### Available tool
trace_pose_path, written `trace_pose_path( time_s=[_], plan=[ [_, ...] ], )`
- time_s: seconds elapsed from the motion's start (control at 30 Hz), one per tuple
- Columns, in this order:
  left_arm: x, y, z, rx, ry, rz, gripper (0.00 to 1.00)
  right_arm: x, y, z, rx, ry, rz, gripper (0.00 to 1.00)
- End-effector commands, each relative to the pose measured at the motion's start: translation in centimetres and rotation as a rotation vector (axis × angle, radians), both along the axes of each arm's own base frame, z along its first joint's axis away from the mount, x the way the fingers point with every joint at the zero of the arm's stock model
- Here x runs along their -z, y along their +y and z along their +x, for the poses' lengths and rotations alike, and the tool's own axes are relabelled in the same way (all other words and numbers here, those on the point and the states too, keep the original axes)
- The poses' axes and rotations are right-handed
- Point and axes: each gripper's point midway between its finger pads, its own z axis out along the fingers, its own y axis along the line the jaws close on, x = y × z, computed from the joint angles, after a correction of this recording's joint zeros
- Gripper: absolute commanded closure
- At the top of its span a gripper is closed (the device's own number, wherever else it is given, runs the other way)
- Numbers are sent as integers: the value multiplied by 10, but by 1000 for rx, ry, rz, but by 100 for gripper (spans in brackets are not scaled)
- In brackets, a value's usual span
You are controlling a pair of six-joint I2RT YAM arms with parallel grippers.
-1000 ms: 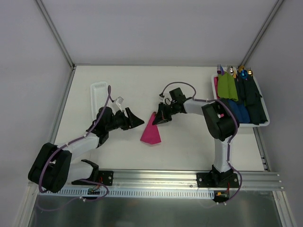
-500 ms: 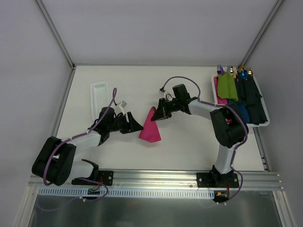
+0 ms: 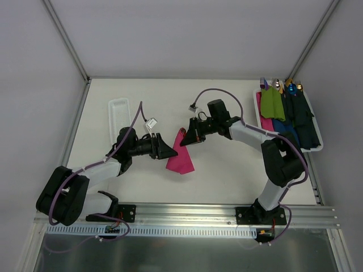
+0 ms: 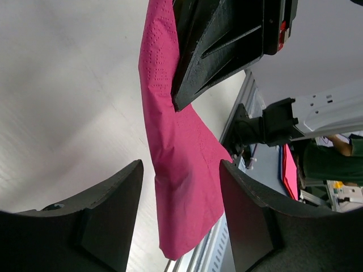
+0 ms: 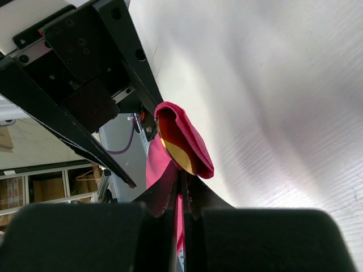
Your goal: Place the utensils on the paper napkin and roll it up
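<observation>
The paper napkin (image 3: 180, 157) is a magenta sheet hanging in a loose fold from its upper tip down to the table. My right gripper (image 3: 188, 136) is shut on that upper tip. In the right wrist view the pinched napkin (image 5: 193, 139) wraps a shiny gold utensil (image 5: 176, 151) just above my right gripper (image 5: 182, 174). My left gripper (image 3: 166, 151) is open at the napkin's left edge. In the left wrist view the napkin (image 4: 170, 119) hangs between the spread jaws of my left gripper (image 4: 180, 164), with the right gripper (image 4: 221, 45) above.
A long white tray (image 3: 119, 111) lies at the back left. A tray (image 3: 317, 141) at the right edge holds green (image 3: 272, 103), blue and navy napkin rolls, with coloured utensil ends (image 3: 281, 85) sticking out at its far side.
My left gripper has moved right, up to the napkin's left edge. My right arm has risen with the napkin tip still pinched, and the napkin has shifted slightly.
</observation>
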Motion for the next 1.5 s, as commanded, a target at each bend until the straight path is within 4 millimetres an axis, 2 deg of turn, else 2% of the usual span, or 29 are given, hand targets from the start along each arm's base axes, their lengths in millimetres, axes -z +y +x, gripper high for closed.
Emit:
trace_pose_path(
  time_s=[0.0, 0.13, 0.37, 0.6, 0.73, 0.83, 0.93, 1.03, 1.23, 1.27, 1.3, 1.37, 1.47],
  plan=[
    [-23, -7, -9, 64, -78, -51, 44, -36, 2, -18, -72, -85, 60, 100],
    [-29, -10, -12, 82, -89, -47, 45, -47, 4, -26, -90, -120, 69, 100],
    [-32, -12, -18, 100, -87, -43, 55, -62, 4, -33, -102, -151, 75, 100],
    [-44, -18, -24, 132, -118, -51, 75, -67, 7, -47, -137, -182, 73, 100],
    [-54, -22, -26, 131, -119, -71, 100, -76, 11, -50, -158, -197, 73, 100],
    [-65, -23, -23, 108, -136, -114, 100, -83, 10, -48, -160, -217, 68, 100],
    [-74, -22, -20, 70, -165, -153, 100, -93, 10, -42, -152, -246, 63, 83],
    [-84, -18, -11, -9, -186, -175, 100, -106, 6, -32, -118, -265, 72, 52],
    [-105, -2, 11, -200, -229, -215, 100, -132, -11, -14, -51, -291, 105, 29],
    [-109, -1, 13, -218, -231, -232, 100, -135, -13, -13, -42, -298, 106, 14],
    [-114, 2, 14, -238, -239, -247, 100, -136, -13, -13, -35, -306, 104, 8],
    [-121, 6, 19, -285, -240, -277, 100, -142, -14, -17, -36, -334, 117, 1],
    [-128, 9, 20, -313, -226, -324, 100, -149, -11, -20, -40, -340, 141, 1]
  ],
)
